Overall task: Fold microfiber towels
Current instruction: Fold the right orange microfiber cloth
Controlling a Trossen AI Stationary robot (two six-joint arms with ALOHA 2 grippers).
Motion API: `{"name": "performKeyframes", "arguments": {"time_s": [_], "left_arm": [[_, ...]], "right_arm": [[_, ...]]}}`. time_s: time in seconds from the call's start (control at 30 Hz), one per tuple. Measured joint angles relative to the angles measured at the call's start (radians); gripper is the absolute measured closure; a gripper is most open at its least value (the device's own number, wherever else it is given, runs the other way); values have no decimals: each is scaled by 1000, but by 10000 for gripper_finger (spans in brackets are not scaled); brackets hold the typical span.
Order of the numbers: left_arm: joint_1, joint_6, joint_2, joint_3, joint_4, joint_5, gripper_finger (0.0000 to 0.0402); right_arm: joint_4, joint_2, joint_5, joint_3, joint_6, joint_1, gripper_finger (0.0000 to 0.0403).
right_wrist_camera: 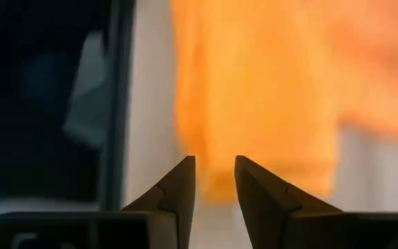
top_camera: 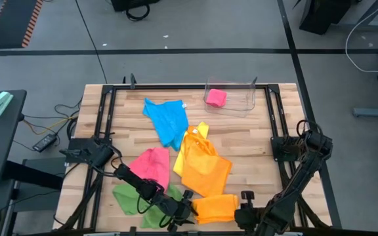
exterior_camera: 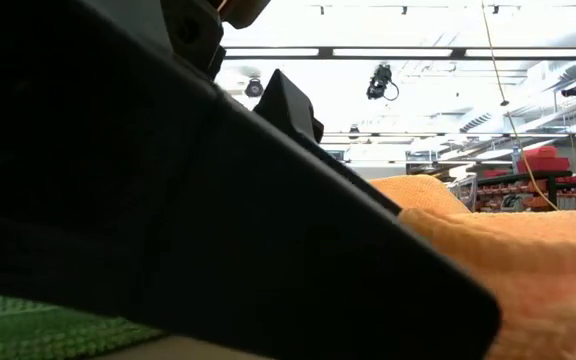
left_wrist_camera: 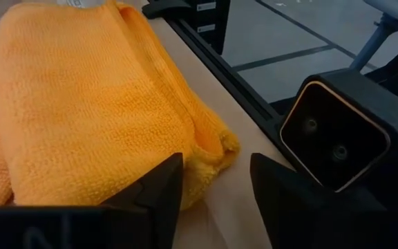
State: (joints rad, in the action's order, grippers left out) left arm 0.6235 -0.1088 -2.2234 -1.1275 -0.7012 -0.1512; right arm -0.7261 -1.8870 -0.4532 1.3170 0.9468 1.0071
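One orange towel [top_camera: 215,208] lies folded between the claws at the near edge. The left claw [top_camera: 188,211], jaws parted, grasps nothing; the green towel [top_camera: 136,200] lies crumpled under its arm. The right claw [top_camera: 247,208], slightly parted, holds nothing. Beyond both, pink [top_camera: 151,162], blue [top_camera: 167,119] and yellow [top_camera: 201,160] towels seem unfolded; most work remains.

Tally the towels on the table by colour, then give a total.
Pink towels: 2, one loose, one in the clear bin
Blue towel: 1
Yellow towel: 1
Orange towels: 2, one spread, one folded
Green towel: 1
Total: 7
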Motion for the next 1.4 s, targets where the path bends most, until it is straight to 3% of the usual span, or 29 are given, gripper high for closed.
{"name": "performKeyframes", "arguments": {"time_s": [0.1,0.2,0.33,0.47,0.6,0.87,1.4], "left_arm": [[0,0,0,0,-2,0,231],[0,0,0,0,-2,0,234],[0,-1,0,0,-2,0,230],[0,-4,0,0,-2,0,221],[0,-3,0,0,-2,0,219],[-5,-7,0,0,-2,0,222],[-4,-8,1,0,-1,0,219]], "right_arm": [[53,0,-144,-5,-59,-21,287],[187,0,-165,-40,-125,-59,292],[514,0,-193,-152,-302,-99,301],[968,0,-280,-317,-509,-100,311],[1225,0,-223,-470,-538,-105,319],[1253,0,-81,-566,-503,-132,336],[1347,-4,-64,-711,-391,-112,355]]}}
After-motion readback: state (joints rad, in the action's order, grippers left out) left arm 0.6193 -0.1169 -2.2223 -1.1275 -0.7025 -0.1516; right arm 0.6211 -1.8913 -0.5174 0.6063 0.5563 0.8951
